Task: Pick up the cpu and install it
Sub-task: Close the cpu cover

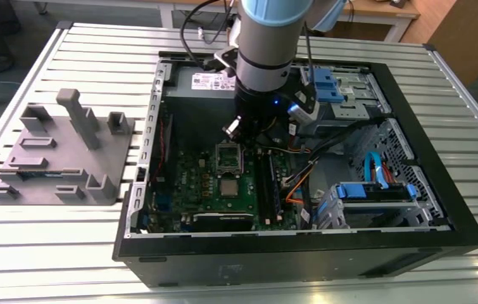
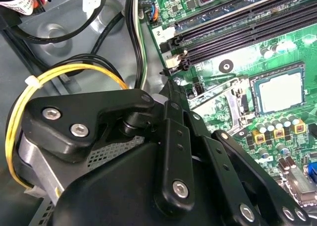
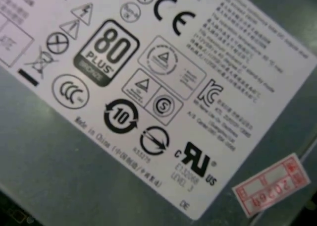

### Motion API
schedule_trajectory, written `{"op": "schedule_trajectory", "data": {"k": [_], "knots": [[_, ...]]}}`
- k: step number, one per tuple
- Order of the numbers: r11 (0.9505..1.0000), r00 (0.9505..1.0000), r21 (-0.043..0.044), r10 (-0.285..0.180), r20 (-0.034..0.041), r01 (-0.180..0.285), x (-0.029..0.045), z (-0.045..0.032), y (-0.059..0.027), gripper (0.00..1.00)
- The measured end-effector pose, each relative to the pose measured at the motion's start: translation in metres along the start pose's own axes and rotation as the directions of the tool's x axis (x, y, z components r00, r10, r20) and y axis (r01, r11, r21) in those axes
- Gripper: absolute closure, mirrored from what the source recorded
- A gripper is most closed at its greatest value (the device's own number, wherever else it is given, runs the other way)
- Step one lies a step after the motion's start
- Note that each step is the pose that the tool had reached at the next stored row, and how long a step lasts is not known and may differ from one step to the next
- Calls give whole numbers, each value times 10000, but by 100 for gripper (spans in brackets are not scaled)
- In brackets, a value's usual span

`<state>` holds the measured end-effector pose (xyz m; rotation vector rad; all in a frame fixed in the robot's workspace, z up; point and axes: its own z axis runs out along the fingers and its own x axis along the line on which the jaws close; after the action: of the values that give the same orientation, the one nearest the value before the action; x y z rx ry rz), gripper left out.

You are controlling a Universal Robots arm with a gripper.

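The cpu (image 1: 228,188) (image 2: 280,89), a small silvery square, lies flat in its dark socket on the green motherboard (image 1: 192,183). The metal socket frame (image 1: 228,158) (image 2: 233,99) stands swung open beside it, between the chip and my gripper. My gripper (image 1: 237,132) (image 2: 166,89) hangs inside the case above the board's far end, a short way from the frame. Its black links run together at the tip and nothing shows between them. It touches neither the chip nor the frame.
The open black computer case (image 1: 441,209) rests on a slatted metal table (image 1: 69,253). A grey plastic fixture (image 1: 61,158) stands at the exterior view's left. Yellow and black cables (image 2: 74,72) run near the gripper. The power supply's white label (image 3: 148,87) is close under the wrist.
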<state>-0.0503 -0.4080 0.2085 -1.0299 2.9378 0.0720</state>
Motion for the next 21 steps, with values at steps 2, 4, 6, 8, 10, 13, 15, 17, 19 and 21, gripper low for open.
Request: {"op": "schedule_trajectory", "data": {"k": [2, 4, 6, 8, 10, 13, 15, 17, 19, 21], "knots": [[10000, 10000, 0, -2, 0, 2, 2, -13, -2, 89], [10000, 10000, 0, -5, 0, 5, 3, -27, -5, 89], [10000, 10000, -1, -8, 1, 8, 5, -42, -7, 89], [10000, 10000, -1, -12, 0, 12, 7, -56, -10, 89], [10000, 10000, -2, -15, 3, 15, 9, -60, -12, 89], [10000, 10000, -1, -16, 1, 16, 9, -61, -13, 89], [10000, 10000, -1, -16, 0, 16, 9, -62, -13, 89], [10000, 10000, 4, -17, -4, 17, 10, -62, -13, 89], [10000, 10000, 6, -76, -8, 76, 11, -62, -16, 89], [9998, 9998, 0, -206, -14, 206, 14, -64, -19, 89]]}}
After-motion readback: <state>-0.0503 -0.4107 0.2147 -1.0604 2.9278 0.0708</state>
